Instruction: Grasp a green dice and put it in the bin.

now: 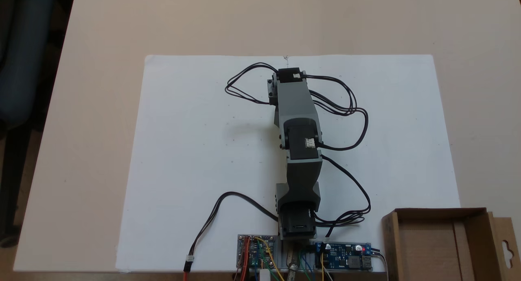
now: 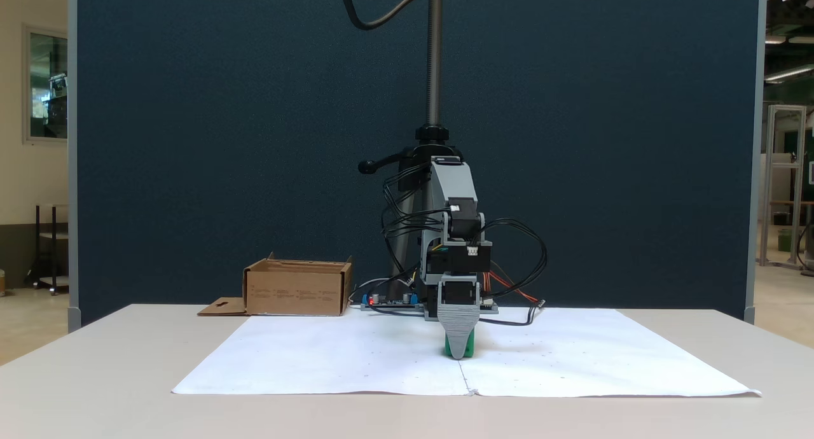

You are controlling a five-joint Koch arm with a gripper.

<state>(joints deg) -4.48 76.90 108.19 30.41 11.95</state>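
In a fixed view from the front, the green dice rests on the white paper sheet, mostly covered by the grey jaw in front of it. My gripper points straight down onto the dice, its tip at the paper. One jaw hides the other, so the grip is unclear. From above, the grey arm stretches across the sheet and covers the dice. The bin is a brown cardboard box at the lower right there, and sits left of the arm's base in the front view.
Circuit boards with coloured wires lie at the arm's base, next to the bin. Black cables loop beside the arm. A camera pole rises behind the base before a dark blue panel. The bin's flap juts outward.
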